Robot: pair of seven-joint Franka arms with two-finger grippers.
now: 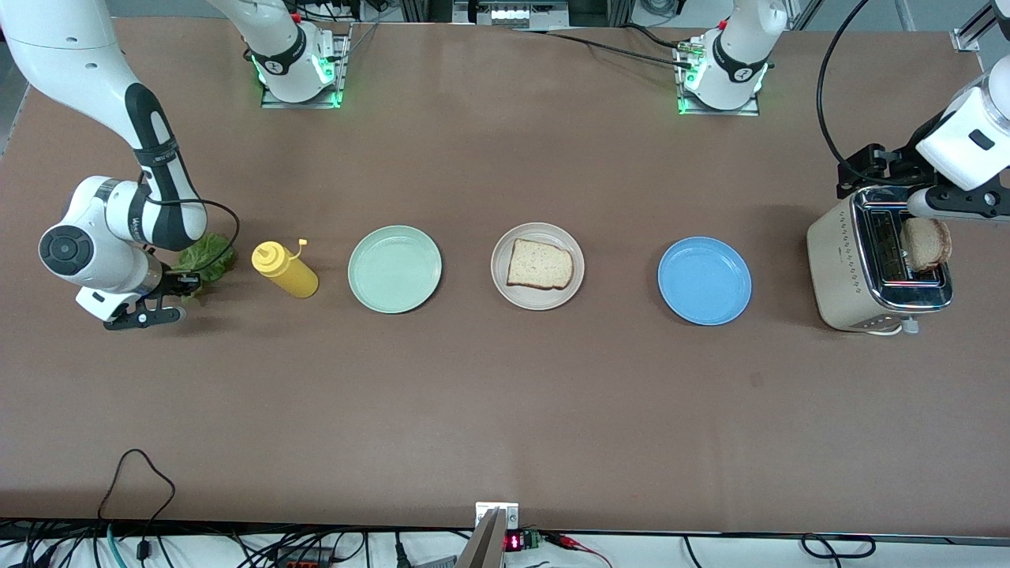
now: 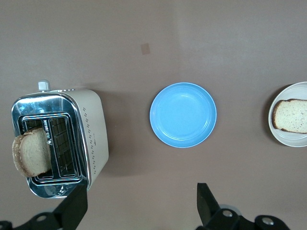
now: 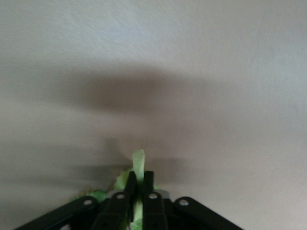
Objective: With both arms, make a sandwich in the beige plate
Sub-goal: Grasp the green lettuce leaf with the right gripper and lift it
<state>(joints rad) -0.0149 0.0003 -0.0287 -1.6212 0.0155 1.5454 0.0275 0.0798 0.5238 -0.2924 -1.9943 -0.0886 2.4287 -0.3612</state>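
Observation:
The beige plate [image 1: 537, 266] sits mid-table with one bread slice [image 1: 540, 264] lying on it; both also show in the left wrist view, plate [image 2: 290, 139] and slice [image 2: 291, 116]. A second bread slice [image 1: 927, 244] stands in a slot of the toaster [image 1: 848, 268], also seen in the left wrist view [image 2: 31, 152]. My left gripper [image 1: 907, 188] hangs open and empty above the toaster's edge [image 2: 141, 208]. My right gripper [image 1: 175, 284] is shut on a green lettuce leaf [image 1: 207, 256] at the right arm's end of the table; the leaf [image 3: 138, 165] is pinched between the fingers [image 3: 139, 179].
A yellow mustard bottle [image 1: 284, 270] lies beside the lettuce. A mint-green plate [image 1: 394, 269] sits between the bottle and the beige plate. A blue plate [image 1: 705, 281] sits between the beige plate and the toaster, also in the left wrist view [image 2: 183, 115].

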